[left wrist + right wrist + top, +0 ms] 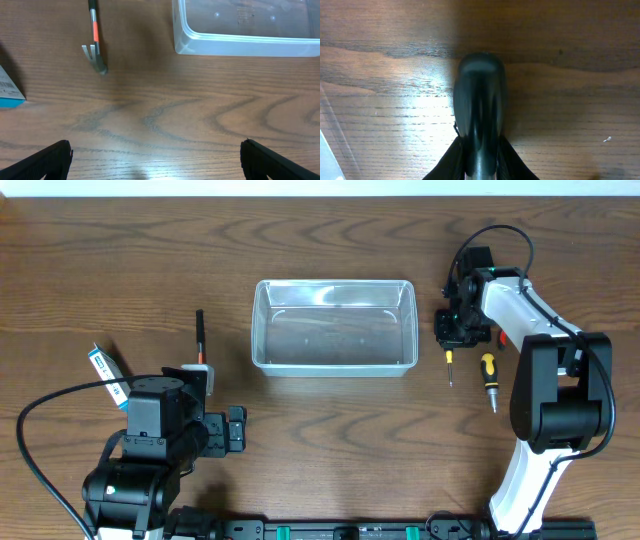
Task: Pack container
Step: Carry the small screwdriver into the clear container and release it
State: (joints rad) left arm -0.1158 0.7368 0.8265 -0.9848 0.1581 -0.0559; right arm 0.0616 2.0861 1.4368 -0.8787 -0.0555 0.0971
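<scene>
The clear plastic container [334,365] sat upright near the middle of the table [330,440], nothing visible inside it, its long side running left to right. In the left wrist view its near corner and rim [225,42] filled the upper right.

The left hand [235,430] was held high over the table, well short of the container's near left corner. Its two fingers [45,160] were spread wide at the bottom corners of the wrist view, with only bare wood between them [155,165]: released, grasping nothing. Ahead of it lay a claw hammer [95,52] with a black handle and an orange band, its head pointing toward the camera and its shaft beside the container's left end [200,338]. A blue-and-white box [105,368] lay farther left, apart from the hammer.

The right hand [460,328] was down just beside the container's right end. In its wrist view the black fingers [451,162] pressed against both sides of a dark rounded handle [480,95], so the hand [480,157] was clenched on it; what tool the handle belonged to could not be told. To its right lay a yellow-and-black screwdriver [489,370], apart from it. A small red item [503,338] showed beside the arm, too small to identify.
</scene>
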